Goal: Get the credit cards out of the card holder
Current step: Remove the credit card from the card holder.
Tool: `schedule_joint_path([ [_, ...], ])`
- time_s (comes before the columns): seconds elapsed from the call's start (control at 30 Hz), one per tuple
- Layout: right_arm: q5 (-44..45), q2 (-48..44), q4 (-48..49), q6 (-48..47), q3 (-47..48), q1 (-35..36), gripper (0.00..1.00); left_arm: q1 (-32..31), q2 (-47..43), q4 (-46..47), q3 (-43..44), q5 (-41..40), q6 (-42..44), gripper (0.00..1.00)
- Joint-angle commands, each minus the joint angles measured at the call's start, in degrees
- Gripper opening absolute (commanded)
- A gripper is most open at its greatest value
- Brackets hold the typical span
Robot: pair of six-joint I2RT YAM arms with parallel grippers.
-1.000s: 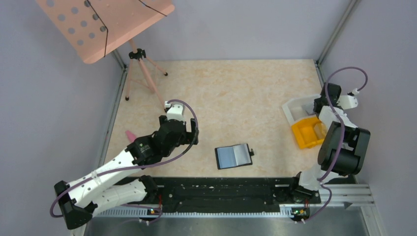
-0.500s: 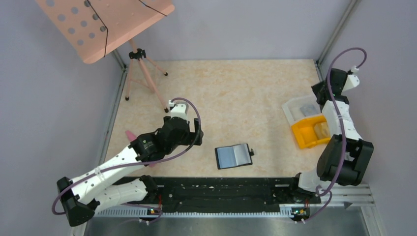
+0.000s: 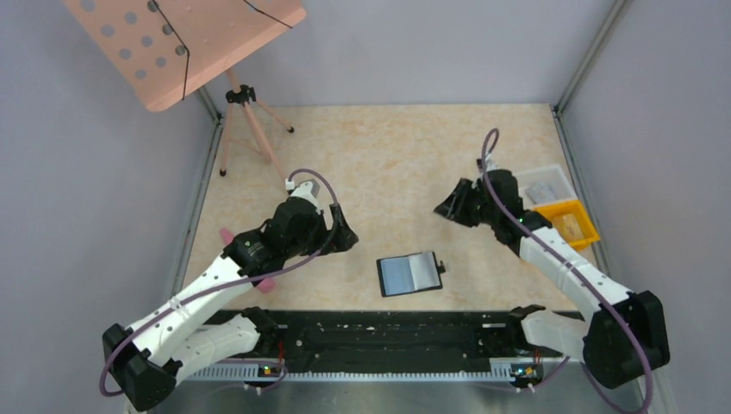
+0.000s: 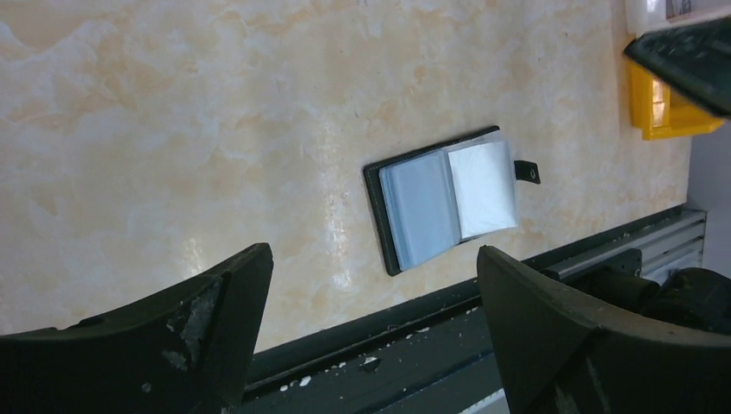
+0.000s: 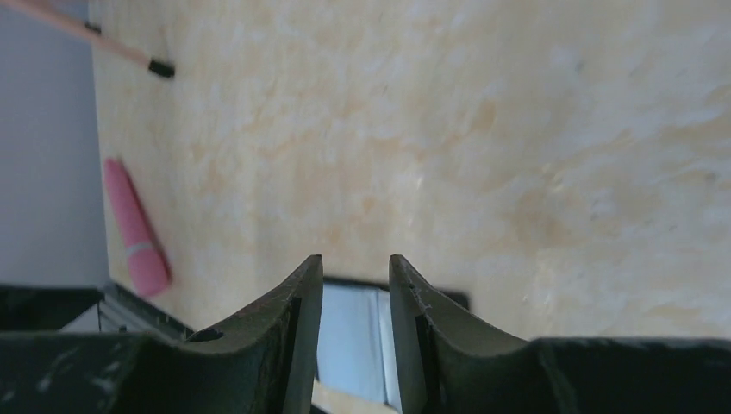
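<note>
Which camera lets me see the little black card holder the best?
The left wrist view. The card holder lies whole and big there, with its two glossy faces and strap tab plain to see. In the top external view it is whole too, but small. The right wrist view catches only part of it.

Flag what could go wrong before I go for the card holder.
1. The card holder lies flat on the table; a push could slide it toward the black rail.
2. The left end effector and right end effector flank it, so they might collide above it.
3. The right jaws stand barely apart, maybe too narrow to grasp.
</note>
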Motion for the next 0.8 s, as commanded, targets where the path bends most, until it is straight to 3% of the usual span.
schedule_joint_path([
  [0.0,-2.43,-5.49,2.03,5.01,-6.56,10.87,0.36,0.3,-2.87,2.35,-2.62,2.97,-3.19,0.93],
  [0.17,6.91,-5.57,1.01,10.98,-9.11,26.31,0.44,0.34,-5.74,0.46,-5.28,-1.56,-3.3,0.92],
  [0.33,14.96,-1.56,0.12,13.48,-7.03,35.38,0.56,0.34,-9.75,-2.63,-6.62,-8.22,-3.23,0.92],
  [0.57,23.9,7.18,-3.64,13.36,-1.45,42.3,0.61,0.29,-11.66,-4.81,-5.6,-10.32,-1.27,0.93],
  [0.63,25.24,9.48,-3.75,13.52,-0.66,43.02,0.67,0.32,-12.07,-5.11,-5.79,-10.91,-0.94,0.93],
  [0.67,25.86,10.79,-4.11,13.55,-0.12,43.32,0.77,0.34,-12.33,-5.21,-5.94,-10.99,-0.87,0.93],
  [0.7,26.74,12.35,-4.9,13.59,0.72,43.8,0.81,0.34,-12.63,-5.22,-6.05,-11.13,-0.84,0.93],
  [0.77,28.85,15.52,-7.21,13.49,2.88,44.72,0.82,0.34,-13.35,-5.15,-6.44,-11.19,-0.84,0.93],
])
